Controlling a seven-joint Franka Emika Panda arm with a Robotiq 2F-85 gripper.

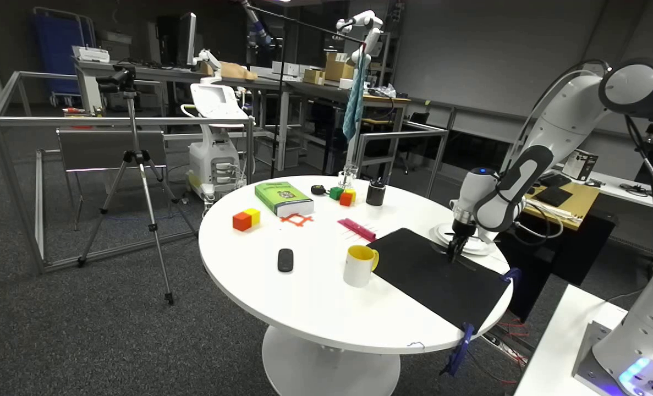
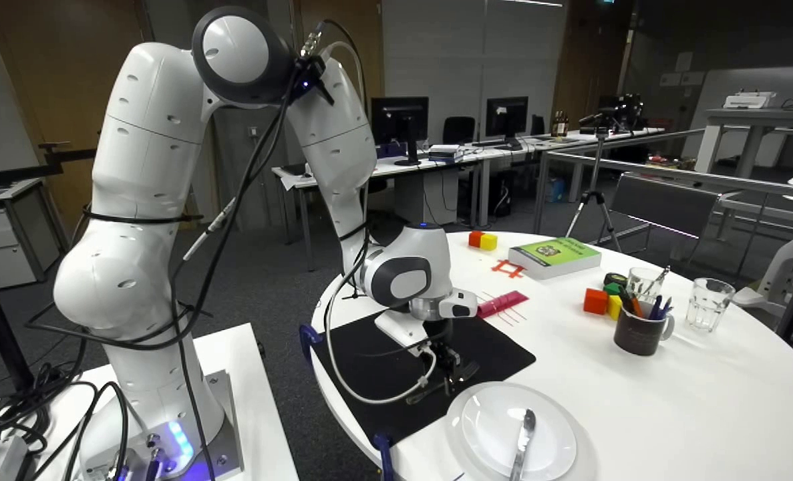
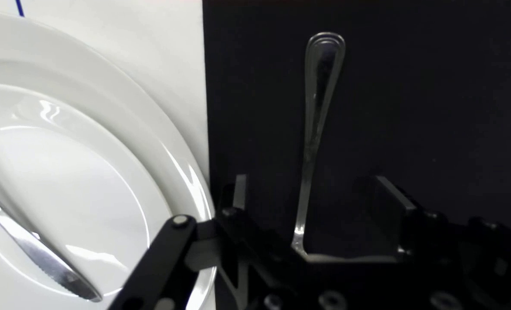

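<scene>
Fork [image 3: 313, 137], handle toward wrist view's top, long axis slightly aslant, empty pincer [image 3: 316, 193] parted wide astride it.

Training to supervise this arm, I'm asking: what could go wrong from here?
The open black gripper straddles the slim silver metal fork; closing might twist it or let it slip.
Drifting sideways, the gripper could bump the nearby large round white plate, perhaps shifting the silver metal knife on the smaller round white plate stacked there.

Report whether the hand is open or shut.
Open: in the wrist view, the hand has its fingers apart, black mat showing on both sides of the fork.
</scene>
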